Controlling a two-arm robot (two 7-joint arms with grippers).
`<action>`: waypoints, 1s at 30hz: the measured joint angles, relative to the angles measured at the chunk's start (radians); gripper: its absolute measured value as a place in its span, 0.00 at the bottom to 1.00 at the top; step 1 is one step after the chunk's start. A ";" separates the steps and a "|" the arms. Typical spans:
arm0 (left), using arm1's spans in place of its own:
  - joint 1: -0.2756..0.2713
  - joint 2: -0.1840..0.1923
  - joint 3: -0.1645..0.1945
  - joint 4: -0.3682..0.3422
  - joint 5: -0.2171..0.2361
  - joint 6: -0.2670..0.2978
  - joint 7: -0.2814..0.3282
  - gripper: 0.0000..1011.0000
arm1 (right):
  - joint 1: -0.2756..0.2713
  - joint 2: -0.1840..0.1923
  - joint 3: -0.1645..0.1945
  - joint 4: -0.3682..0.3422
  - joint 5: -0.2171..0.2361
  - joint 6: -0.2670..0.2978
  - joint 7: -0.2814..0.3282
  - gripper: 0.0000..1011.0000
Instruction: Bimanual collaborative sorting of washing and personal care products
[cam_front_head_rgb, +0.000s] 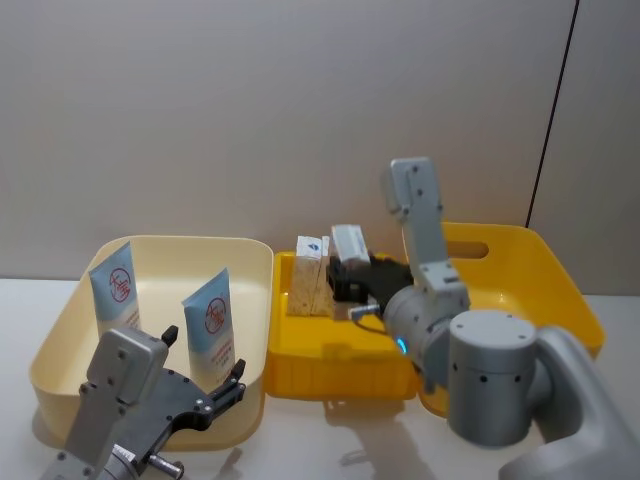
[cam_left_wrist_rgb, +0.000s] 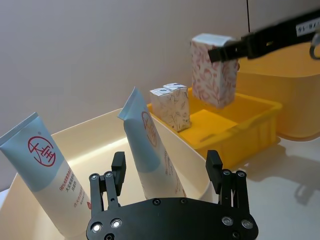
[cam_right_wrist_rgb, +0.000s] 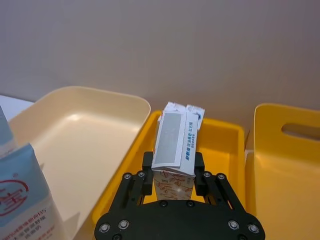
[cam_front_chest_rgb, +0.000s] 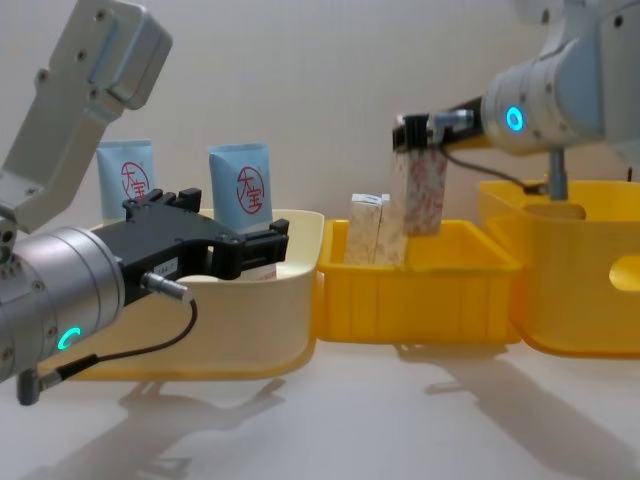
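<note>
Two light-blue tubes (cam_front_head_rgb: 115, 285) (cam_front_head_rgb: 210, 320) with red circled characters stand upright in the cream bin (cam_front_head_rgb: 170, 242). My left gripper (cam_front_head_rgb: 205, 360) hangs open at the bin's near side, just in front of the nearer tube (cam_left_wrist_rgb: 150, 145), empty. My right gripper (cam_front_head_rgb: 352, 275) is shut on a beige speckled carton (cam_front_head_rgb: 349, 242), held upright above the small yellow bin (cam_front_head_rgb: 330, 365). Two more cartons (cam_front_head_rgb: 310, 275) stand together at that bin's far-left corner. In the chest view, the held carton (cam_front_chest_rgb: 420, 190) hangs just right of the standing pair (cam_front_chest_rgb: 372, 228).
A large yellow bin (cam_front_head_rgb: 540, 270) with a handle slot stands to the right of the small one, touching it. The three bins line up across the white table (cam_front_chest_rgb: 350, 420). A plain wall rises close behind them.
</note>
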 joint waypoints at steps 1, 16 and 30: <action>0.000 0.000 0.000 0.000 0.000 0.000 0.000 0.99 | 0.002 0.005 -0.001 -0.012 -0.003 -0.008 0.004 0.44; 0.000 0.000 0.000 0.000 0.000 0.000 0.000 0.99 | 0.006 0.106 0.044 -0.164 -0.032 -0.064 0.056 0.44; 0.000 0.000 0.000 0.000 0.000 0.000 0.000 0.99 | -0.042 0.215 0.148 -0.244 -0.015 -0.051 0.118 0.44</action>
